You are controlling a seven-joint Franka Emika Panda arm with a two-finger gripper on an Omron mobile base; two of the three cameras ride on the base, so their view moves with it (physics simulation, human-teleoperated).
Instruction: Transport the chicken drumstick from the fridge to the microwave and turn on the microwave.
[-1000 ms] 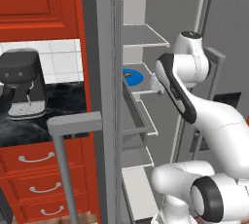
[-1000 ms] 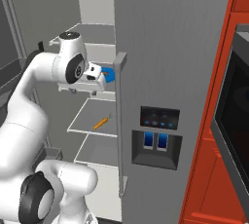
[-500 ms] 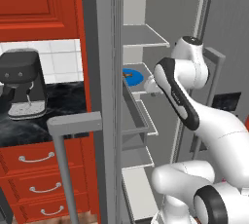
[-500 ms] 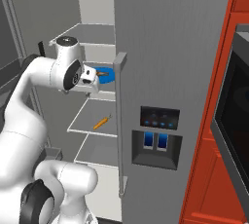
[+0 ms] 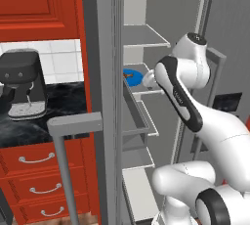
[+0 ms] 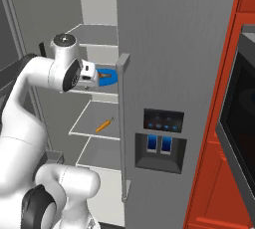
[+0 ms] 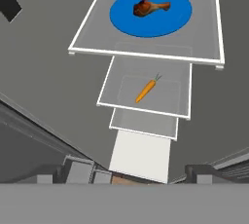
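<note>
The chicken drumstick (image 7: 148, 8) is a small brown lump with a paler bone end. It lies on a round blue plate (image 7: 170, 23) on an upper shelf of the open fridge (image 5: 161, 4). From the right base view the drumstick (image 6: 103, 75) shows just past my gripper (image 6: 94, 72). My gripper (image 7: 126, 174) is open, its fingertips wide apart with nothing between them, and it stands short of the plate shelf. In the left base view the gripper (image 5: 145, 78) sits at the plate's (image 5: 133, 77) edge. The microwave (image 6: 239, 123) with its dark glass is at the far right.
An orange carrot (image 7: 146, 90) lies on the shelf below the plate, also seen as the carrot (image 6: 103, 124). The shut fridge door with dispenser panel (image 6: 160, 138) stands right of the arm. A coffee machine (image 5: 22, 89) sits on the dark counter at left, above red drawers (image 5: 39, 180).
The hand has shifted slightly in front of the plate shelf and the arm has settled a little. The jaws have spread a touch wider. The drumstick has not moved.
</note>
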